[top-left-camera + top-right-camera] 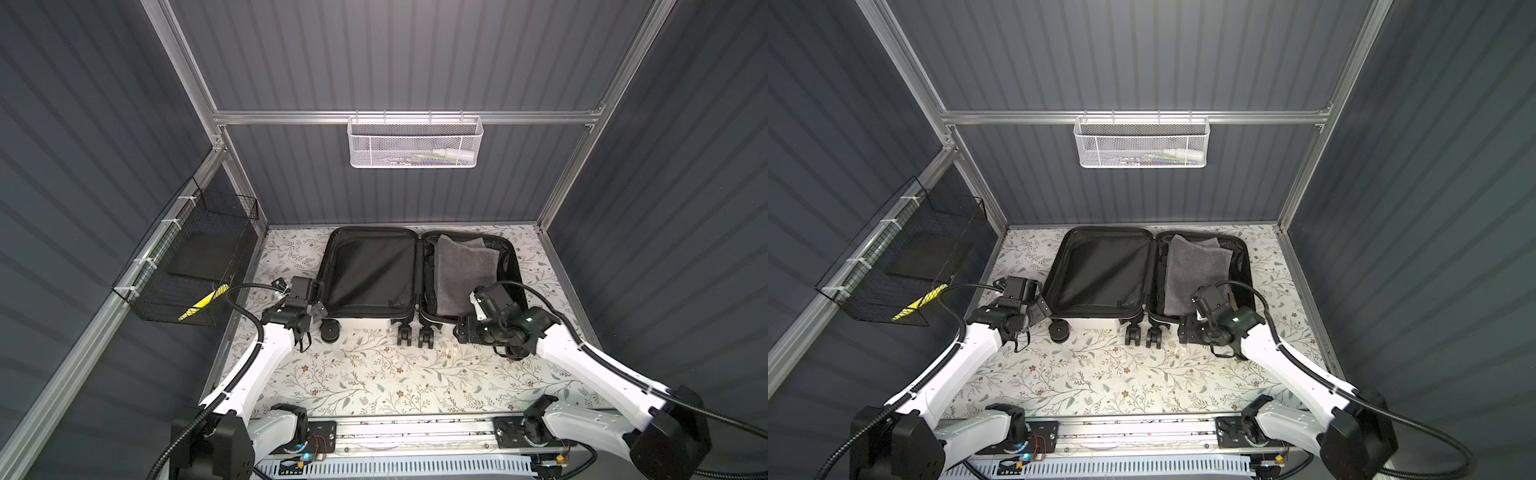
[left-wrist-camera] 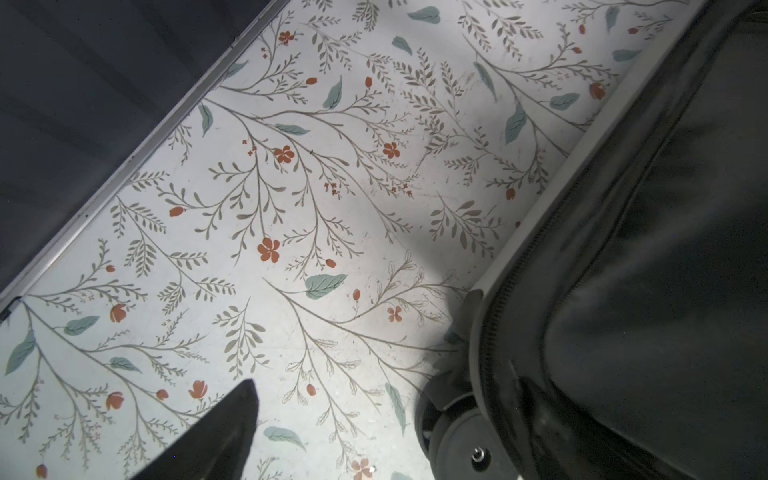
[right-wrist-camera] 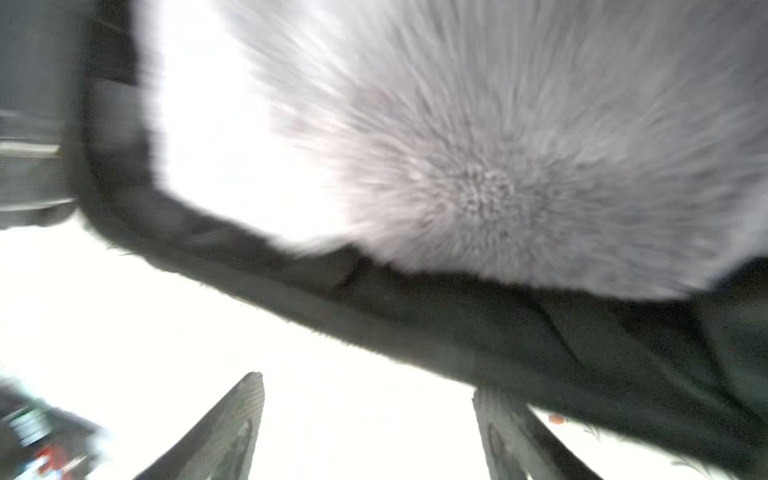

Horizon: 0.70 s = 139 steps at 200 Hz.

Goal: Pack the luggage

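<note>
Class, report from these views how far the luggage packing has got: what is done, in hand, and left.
Done: the luggage lies open flat, a grey towel in its right half. In hand: nothing; the left gripper and right gripper are open and empty by its near edge. Left: the other half is bare, things sit in the white mesh basket and black wire basket, and the luggage is unclosed.

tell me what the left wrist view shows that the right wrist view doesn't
Left wrist only: a black wheel of the luggage, and the table edge rail. Right wrist only: a blurred grey towel in the luggage, with the right tool open before it. Both: the black lining and the floral table, washed out in the right wrist view.
</note>
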Available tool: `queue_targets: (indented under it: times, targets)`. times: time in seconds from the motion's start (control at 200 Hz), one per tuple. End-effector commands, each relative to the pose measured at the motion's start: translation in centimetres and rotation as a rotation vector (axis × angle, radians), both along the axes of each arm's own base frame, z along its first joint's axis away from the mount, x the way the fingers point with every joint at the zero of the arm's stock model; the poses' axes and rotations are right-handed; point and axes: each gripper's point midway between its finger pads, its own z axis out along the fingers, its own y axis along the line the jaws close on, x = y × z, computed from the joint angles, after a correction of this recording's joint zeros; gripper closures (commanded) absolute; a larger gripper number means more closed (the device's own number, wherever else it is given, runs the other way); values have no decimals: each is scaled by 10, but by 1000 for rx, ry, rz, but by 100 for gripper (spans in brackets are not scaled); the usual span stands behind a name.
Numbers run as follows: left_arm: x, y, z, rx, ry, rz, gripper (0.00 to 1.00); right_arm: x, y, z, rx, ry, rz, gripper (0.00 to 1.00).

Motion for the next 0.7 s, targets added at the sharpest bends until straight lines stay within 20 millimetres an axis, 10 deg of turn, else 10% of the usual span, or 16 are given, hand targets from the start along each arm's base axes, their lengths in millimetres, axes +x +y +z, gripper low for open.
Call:
queue_targets:
  times: [0.0, 0.335, 0.505, 0.69]
  targets:
    - [13, -10, 37, -4, -56, -101, 2, -8, -8, 43, 43, -57, 16, 18]
    - [32, -43, 53, -71, 4, -321, 0, 46, -121, 77, 86, -132, -426, 14]
    - [32, -41, 38, -101, 46, -334, 0, 59, -169, 58, 129, -95, -609, 14]
    - [30, -31, 20, -155, 68, -306, 0, 65, -179, 22, 140, -30, -648, 15]
